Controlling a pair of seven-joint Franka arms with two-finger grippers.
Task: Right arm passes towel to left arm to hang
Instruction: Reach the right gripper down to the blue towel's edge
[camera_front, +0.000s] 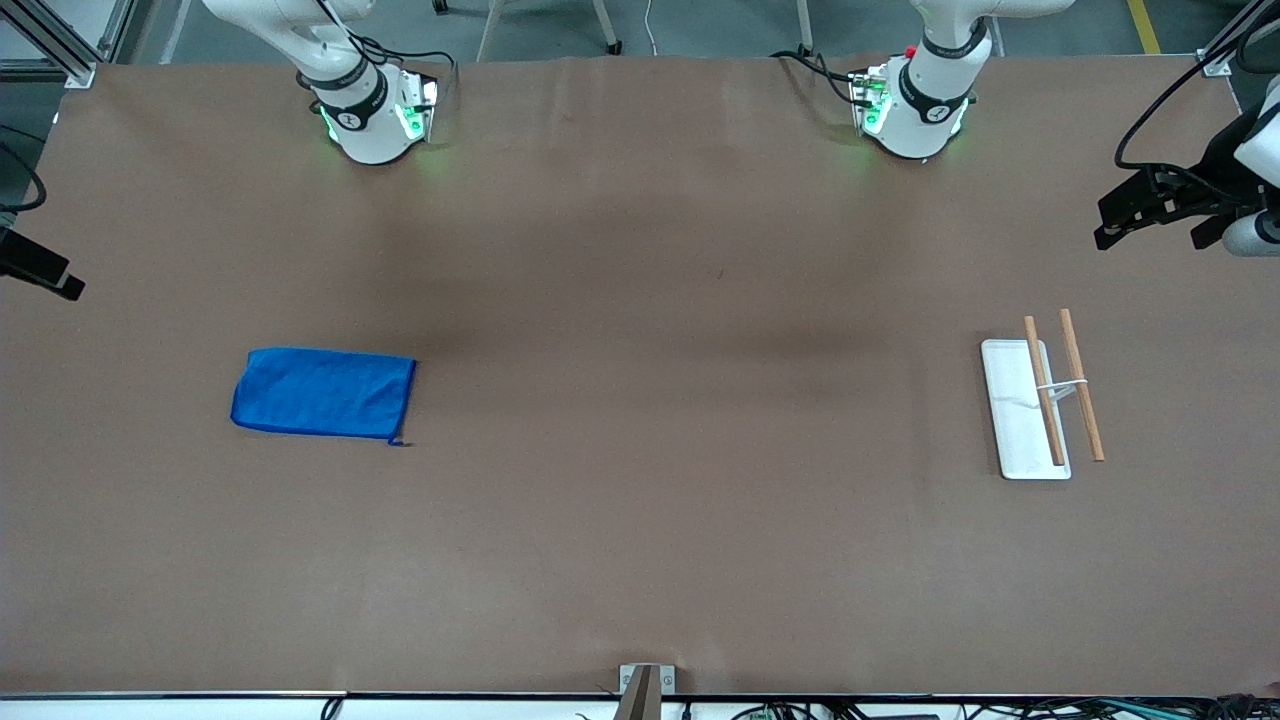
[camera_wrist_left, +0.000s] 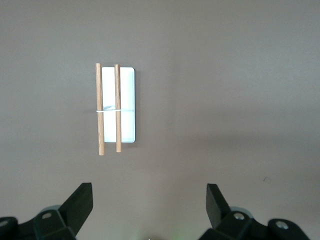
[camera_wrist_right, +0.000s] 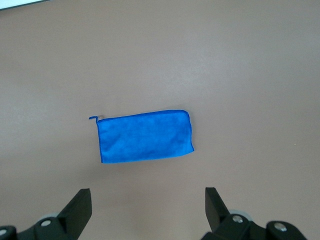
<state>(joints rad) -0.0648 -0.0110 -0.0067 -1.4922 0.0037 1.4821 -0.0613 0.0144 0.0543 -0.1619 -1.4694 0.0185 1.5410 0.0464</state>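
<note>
The brown table (camera_front: 640, 520) is bare but for two things. The towel (camera_front: 323, 392) lies flat and folded toward the right arm's end; a white rack with two wooden rods (camera_front: 1045, 395) sits toward the left arm's end.

Both arms wait high: right gripper (camera_wrist_right: 145, 212) over the towel, left gripper (camera_wrist_left: 147, 210) over the rack, jaws wide and empty.

The first move is likely the right arm's descent — pinching one short edge should leave cloth hanging free for the handover.

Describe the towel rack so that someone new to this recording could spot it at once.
On the brown table, look toward the left arm's end, well away from the blue towel at the right arm's end. The towel rack is a white rectangular base carrying two parallel wooden rods joined by a thin white crosspiece, the only wood-and-white object there.
</note>
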